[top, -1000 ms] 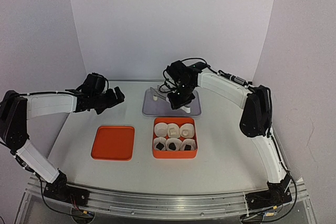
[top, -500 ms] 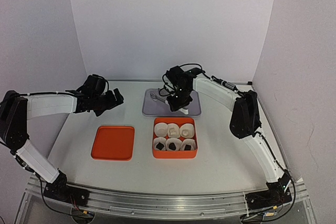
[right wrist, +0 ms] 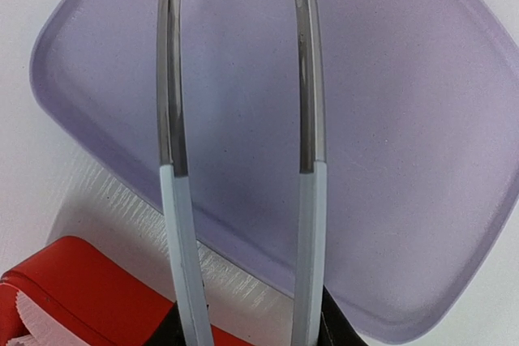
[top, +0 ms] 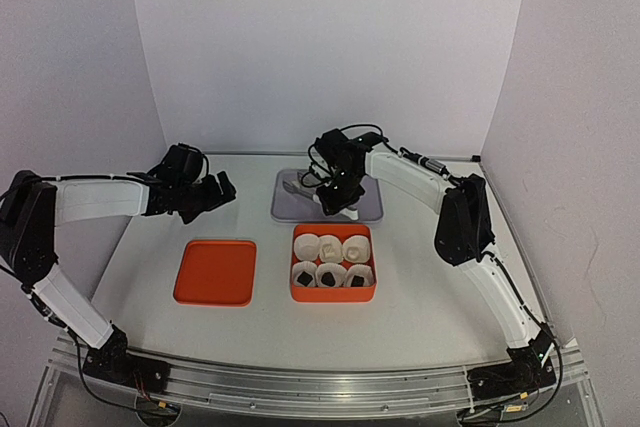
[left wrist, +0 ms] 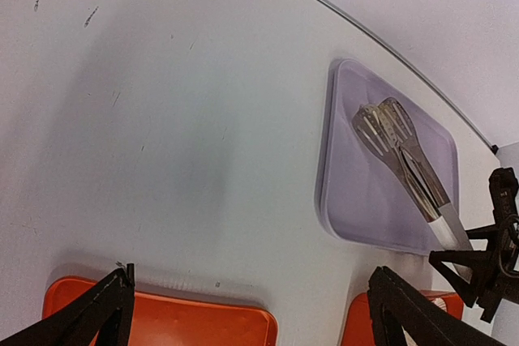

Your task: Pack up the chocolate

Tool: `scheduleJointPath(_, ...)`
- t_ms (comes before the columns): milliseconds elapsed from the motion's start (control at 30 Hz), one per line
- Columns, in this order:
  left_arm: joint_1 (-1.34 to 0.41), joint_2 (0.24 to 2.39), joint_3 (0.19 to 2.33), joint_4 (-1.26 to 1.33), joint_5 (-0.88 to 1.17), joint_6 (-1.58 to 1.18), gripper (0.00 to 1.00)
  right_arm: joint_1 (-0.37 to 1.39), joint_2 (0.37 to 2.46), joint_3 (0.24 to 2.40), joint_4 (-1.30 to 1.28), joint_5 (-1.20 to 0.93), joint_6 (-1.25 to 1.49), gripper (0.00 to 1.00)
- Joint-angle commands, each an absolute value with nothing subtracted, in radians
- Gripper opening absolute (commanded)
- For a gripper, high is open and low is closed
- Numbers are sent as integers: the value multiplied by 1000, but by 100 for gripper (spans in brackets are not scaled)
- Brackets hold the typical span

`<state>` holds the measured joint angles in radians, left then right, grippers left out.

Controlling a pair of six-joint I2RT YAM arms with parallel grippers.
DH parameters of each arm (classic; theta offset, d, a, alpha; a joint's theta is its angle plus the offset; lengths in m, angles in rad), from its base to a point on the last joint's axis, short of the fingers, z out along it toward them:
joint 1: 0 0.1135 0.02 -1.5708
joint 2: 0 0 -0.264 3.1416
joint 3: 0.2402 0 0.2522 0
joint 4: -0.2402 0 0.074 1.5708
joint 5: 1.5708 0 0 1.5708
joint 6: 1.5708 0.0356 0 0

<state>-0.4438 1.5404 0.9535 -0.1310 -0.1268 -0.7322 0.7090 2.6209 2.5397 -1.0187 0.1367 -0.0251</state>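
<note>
Tongs (left wrist: 403,160) lower; chocolate (top: 327,275) near right jaws

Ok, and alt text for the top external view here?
The right end effector holds metal tongs with white handles on a lavender plastic tray. In front, an open orange box has six white paper cups, one empty, two with cream chocolates, three with dark chocolates; a flat orange lid lies left, near the open, empty left end effector.

Tongs (left wrist: 403,160) over lavender tray (left wrist: 349,200); orange lid (top: 215,272)
</note>
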Motion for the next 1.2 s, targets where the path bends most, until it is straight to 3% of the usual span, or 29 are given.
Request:
scheduleJointPath(0,-437,1548,980,-125,-137,-722,100,704,2627,2572,-1005,138,-38,35)
scheduleJointPath(633,-435,1547,988,-128,-137,-717,100,688,2664,2576,-1010,156,-32,33)
scheduleJointPath(1167,-433,1522,966,-126,-144,-720,100,689,2659,2568,-1011,168,-43,24)
